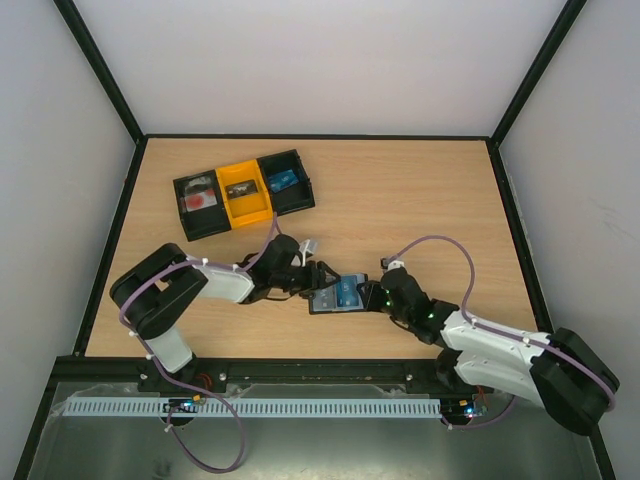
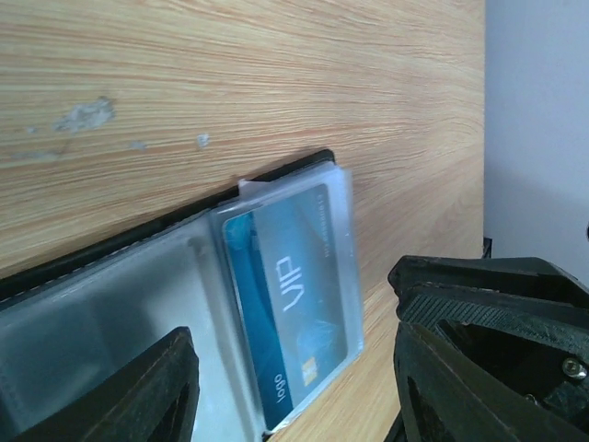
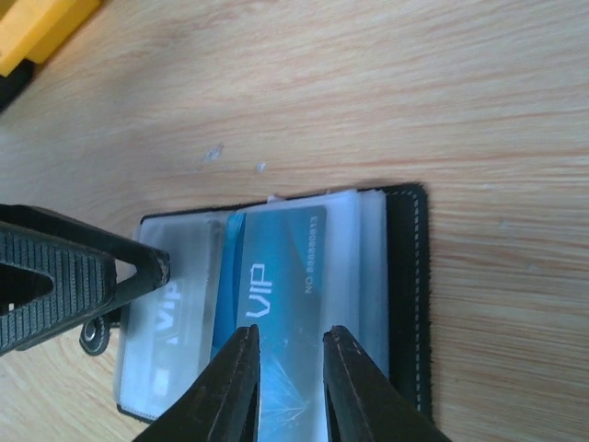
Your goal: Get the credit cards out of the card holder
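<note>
Because the right gripper [image 3: 290, 336] has its jaws only a narrow gap apart, with the tips over the face of the light blue credit card [image 3: 281, 267] rather than pinched on its edge, the card could skid inside its clear sleeve, or the tips could snag the plastic and drag that instead. I cannot tell whether the tips touch; nothing is clamped.

The left gripper [image 1: 316, 282] stands wide open and holds nothing. One finger is over the left panel of the card holder [image 3: 407, 304]. Whether it bears down is unclear; if not, the holder may slide or fold when the card is pulled.

The card holder lies open close to the near edge of the worktop [image 1: 420, 190], about midway along, between the two grippers. Its right side holds the blue card, and a second card [image 3: 170, 304] shows dimly through the left side.

Toward the far left corner, the black-and-yellow tray [image 1: 250, 219] has three compartments. Each holds one small item: one red and white, one dark, one blue, all too small to name.
</note>
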Robot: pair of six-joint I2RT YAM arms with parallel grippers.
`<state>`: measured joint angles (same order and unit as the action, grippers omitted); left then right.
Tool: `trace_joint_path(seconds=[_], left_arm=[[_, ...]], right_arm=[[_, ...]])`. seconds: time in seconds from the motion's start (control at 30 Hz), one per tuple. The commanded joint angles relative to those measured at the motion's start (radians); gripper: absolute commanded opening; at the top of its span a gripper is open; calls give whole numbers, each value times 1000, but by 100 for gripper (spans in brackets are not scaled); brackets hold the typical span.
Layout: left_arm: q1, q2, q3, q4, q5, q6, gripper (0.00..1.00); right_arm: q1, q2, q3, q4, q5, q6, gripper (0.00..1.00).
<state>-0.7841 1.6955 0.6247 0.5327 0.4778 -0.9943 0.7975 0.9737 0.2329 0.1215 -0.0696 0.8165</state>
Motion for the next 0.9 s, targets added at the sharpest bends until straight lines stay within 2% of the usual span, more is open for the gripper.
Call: trace_joint_path(seconds=[0.0, 0.2, 0.6, 0.77, 0.87], left_arm=[[9, 6, -31, 22, -14, -4, 59], [11, 40, -48, 62, 1, -16, 56], [11, 46, -74, 124, 21, -32, 38], [9, 64, -69, 134, 30, -39, 39], [-3, 79, -58, 161, 47, -56, 46]], right_arm=[[-6, 58, 21, 68, -61, 13, 20], [-6, 99, 30, 85, -51, 14, 17], [-5, 190, 6, 101, -37, 10, 12], [-5, 183, -55, 129, -39, 50, 10], [-6, 165, -85, 149, -46, 69, 9]])
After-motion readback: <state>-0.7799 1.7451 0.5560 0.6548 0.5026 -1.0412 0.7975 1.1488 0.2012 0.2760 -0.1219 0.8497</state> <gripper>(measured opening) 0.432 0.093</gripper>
